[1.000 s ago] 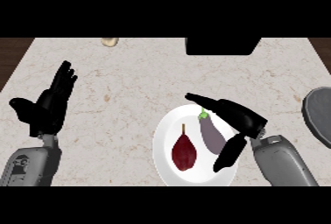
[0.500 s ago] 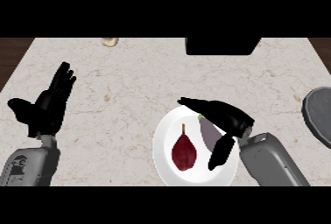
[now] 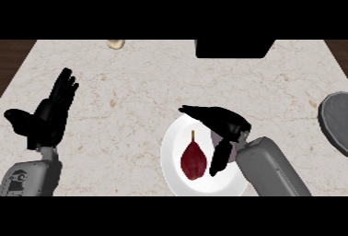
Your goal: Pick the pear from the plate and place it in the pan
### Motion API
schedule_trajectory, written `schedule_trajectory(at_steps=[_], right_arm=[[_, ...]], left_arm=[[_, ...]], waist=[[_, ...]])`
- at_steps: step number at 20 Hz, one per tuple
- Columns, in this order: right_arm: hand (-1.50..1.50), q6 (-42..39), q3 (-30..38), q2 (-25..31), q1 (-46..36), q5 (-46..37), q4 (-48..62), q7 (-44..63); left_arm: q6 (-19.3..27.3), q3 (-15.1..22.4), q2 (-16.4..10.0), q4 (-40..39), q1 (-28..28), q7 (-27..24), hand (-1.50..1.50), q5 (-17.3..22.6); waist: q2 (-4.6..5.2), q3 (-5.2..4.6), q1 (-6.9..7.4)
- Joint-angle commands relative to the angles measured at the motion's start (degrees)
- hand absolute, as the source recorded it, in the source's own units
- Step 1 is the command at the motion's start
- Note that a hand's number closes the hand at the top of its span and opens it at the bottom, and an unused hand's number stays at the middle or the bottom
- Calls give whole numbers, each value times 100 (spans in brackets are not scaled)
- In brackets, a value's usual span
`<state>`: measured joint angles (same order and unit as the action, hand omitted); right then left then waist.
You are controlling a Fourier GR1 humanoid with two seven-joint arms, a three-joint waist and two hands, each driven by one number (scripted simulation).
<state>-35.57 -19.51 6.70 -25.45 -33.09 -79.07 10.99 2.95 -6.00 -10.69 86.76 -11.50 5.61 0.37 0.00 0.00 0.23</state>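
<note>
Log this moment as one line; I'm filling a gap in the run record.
right hand: over plate | pear: on plate, not held | pan: right edge | left hand: open, resting left

Even, fairly bright light lies flat over the pale table (image 3: 136, 83), the white plate (image 3: 173, 170) just below the fingers (image 3: 200, 111) of the right hand (image 3: 228, 123) is the brightest patch, and the black fingers themselves read as dark masses with hardly any shading within

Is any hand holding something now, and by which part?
Cannot be told: the right hand covers a pale purple thing on the plate. The pear lies unheld; the left hand is open, holding nothing.
</note>
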Motion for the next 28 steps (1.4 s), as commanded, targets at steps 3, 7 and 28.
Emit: schedule_trajectory(at_steps=[3, 7, 28], right_arm=[[-150, 177, -19, 26, -96, -535, 625, -620], [-150, -174, -89, -333, 10, -625, 342, -49], [150, 589, -463, -660, 325, -1672, 880, -1475]], left_arm=[[-64, -159, -45, -589, -344, -313, 0, -60], [127, 151, 231, 28, -147, 200, 0, -198], [-263, -213, -32, -609, -487, -209, 0, -80]], waist=[[10, 0, -12], [0, 0, -12], [1, 0, -25]])
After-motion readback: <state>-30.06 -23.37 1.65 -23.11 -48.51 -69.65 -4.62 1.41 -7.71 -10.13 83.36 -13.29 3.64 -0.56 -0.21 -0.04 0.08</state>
